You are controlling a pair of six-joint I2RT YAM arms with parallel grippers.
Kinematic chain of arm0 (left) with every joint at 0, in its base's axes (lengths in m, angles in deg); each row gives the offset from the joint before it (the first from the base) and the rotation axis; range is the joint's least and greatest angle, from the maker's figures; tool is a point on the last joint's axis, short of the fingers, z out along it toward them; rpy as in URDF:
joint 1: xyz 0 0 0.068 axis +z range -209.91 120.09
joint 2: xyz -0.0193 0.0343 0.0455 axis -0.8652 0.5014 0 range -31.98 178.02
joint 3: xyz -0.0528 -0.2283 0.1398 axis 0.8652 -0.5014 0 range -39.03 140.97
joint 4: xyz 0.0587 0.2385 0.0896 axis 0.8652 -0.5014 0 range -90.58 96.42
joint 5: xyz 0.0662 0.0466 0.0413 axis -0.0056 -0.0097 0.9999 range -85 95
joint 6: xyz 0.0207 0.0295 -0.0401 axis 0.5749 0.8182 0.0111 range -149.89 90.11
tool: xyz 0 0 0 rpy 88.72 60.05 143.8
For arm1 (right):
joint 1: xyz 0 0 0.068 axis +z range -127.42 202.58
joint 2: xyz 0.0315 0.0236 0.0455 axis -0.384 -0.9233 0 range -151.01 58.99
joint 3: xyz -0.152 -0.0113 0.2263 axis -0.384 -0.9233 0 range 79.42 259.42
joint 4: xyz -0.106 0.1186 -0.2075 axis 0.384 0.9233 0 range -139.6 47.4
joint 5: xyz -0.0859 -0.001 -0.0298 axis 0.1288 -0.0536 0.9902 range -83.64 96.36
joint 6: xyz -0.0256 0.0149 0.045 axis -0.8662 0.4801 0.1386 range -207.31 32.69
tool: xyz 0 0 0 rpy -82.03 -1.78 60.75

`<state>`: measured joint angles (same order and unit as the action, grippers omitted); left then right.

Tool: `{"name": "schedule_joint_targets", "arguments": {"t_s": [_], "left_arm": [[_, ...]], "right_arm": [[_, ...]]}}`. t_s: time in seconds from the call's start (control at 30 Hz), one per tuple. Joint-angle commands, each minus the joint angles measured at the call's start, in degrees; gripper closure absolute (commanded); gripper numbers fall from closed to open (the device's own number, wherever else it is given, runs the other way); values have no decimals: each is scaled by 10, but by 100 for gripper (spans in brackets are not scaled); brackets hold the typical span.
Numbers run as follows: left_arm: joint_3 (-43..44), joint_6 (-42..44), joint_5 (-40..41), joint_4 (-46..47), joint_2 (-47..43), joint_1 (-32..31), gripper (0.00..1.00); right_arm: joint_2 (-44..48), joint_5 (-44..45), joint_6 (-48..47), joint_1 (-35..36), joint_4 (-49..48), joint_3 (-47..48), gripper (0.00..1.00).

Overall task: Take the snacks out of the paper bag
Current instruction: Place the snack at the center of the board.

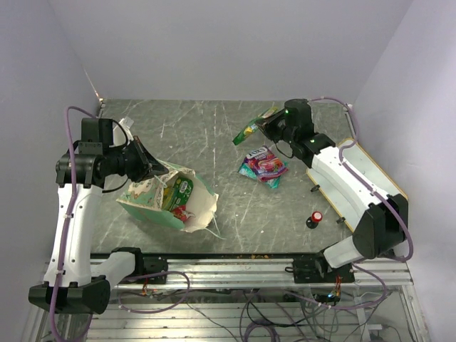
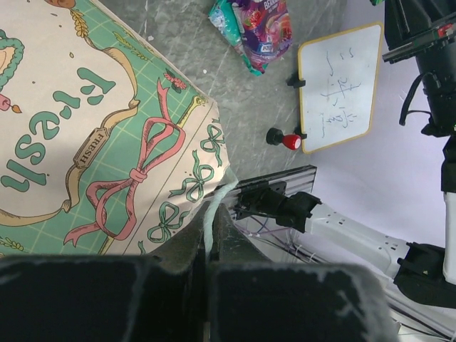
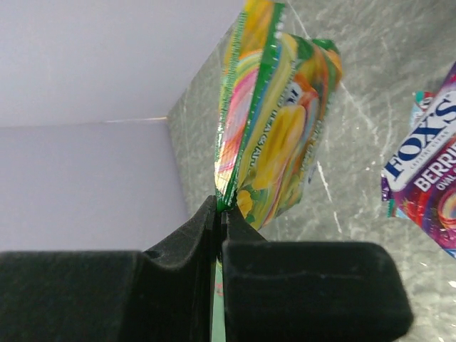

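The paper bag lies on its side at the left, mouth toward the front right. A green snack and a red snack show in its mouth. My left gripper is shut on the bag's pale string handle at the bag's printed side. My right gripper is shut on the edge of a green-yellow snack packet, held above the far table. Purple and blue packets lie on the table, also in the right wrist view and the left wrist view.
A small red-topped black knob stands near the front right, also in the left wrist view. A wood-framed whiteboard lies along the right edge under my right arm. A metal rail runs along the front.
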<state>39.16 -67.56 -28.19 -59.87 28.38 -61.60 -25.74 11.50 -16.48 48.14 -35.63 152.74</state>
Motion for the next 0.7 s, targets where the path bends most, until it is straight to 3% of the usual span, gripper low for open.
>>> {"name": "schedule_joint_targets", "arguments": {"t_s": [0.0,0.4,0.67], "left_arm": [[23,10,13,-1,8,0,93],[-5,-3,7,22,10,0,93],[-5,-1,7,20,10,1,93]], "right_arm": [[-9,-44,56,-23,-70,-7,100],[9,-72,81,-65,-99,-113,100],[56,-63,71,-71,-55,-156,100]]}}
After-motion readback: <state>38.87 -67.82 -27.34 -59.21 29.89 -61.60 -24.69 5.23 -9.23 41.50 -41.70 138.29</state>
